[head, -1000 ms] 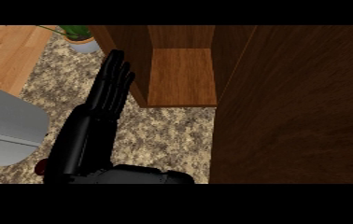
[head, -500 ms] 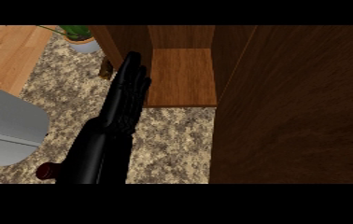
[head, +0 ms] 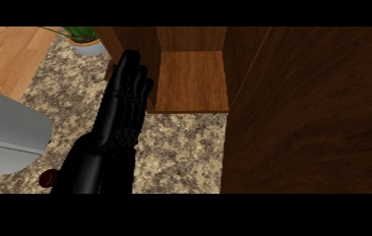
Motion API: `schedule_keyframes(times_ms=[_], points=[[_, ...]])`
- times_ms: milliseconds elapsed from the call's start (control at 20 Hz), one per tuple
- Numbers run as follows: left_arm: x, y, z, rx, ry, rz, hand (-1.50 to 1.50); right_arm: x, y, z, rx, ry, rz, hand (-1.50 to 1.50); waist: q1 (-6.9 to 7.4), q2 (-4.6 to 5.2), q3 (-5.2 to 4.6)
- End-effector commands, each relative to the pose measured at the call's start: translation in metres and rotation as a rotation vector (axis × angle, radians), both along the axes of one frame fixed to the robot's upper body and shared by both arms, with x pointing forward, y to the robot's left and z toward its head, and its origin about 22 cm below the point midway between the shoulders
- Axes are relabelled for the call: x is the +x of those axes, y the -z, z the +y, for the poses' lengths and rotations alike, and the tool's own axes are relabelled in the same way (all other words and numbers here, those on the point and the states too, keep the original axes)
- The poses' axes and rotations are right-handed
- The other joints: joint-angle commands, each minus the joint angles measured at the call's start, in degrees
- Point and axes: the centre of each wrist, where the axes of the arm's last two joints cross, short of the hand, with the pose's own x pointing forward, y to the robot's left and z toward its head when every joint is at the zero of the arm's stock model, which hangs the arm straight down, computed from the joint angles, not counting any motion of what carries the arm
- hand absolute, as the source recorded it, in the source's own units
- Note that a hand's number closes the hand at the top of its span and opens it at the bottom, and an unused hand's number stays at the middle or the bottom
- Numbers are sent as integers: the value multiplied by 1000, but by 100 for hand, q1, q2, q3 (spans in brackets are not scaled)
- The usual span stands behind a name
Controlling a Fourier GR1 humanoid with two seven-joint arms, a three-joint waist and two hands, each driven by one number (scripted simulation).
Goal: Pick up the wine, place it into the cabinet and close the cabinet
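Wine bottle shows only as a small dark red rounded part at the near left, low on the speckled granite counter, just beside the black arm and partly hidden by it — the rest of it cannot be made out. It lies outside the cabinet, well apart from the opening. One black hand reaches up the middle left of the view, fingers straight and held together, pointing toward the far side; it clasps nothing. Its fingertips overlap the cabinet's left wall at the opening's edge; whether they touch the wood cannot be told. Which of the robot's hands this is cannot be told with certainty; it is taken as the right. Cabinet interior floor is bare, lighter wood. A dark wooden door panel fills the right side. A potted plant stands far left — a grey rounded appliance sits at the left edge.
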Motion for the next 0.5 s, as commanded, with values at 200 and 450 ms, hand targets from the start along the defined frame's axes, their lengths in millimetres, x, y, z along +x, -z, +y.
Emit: schedule_keyframes(times_ms=[200, 450], points=[[-7, -8, 9, -1, -79, 78, -150, -37, -31, -9, 31, 2, -70, -150, -3, -8, 3], [-6, -10, 19, -16, -107, 86, -150, -33, -38, -6, 35, -7, -72, -150, 17, 14, -5]])
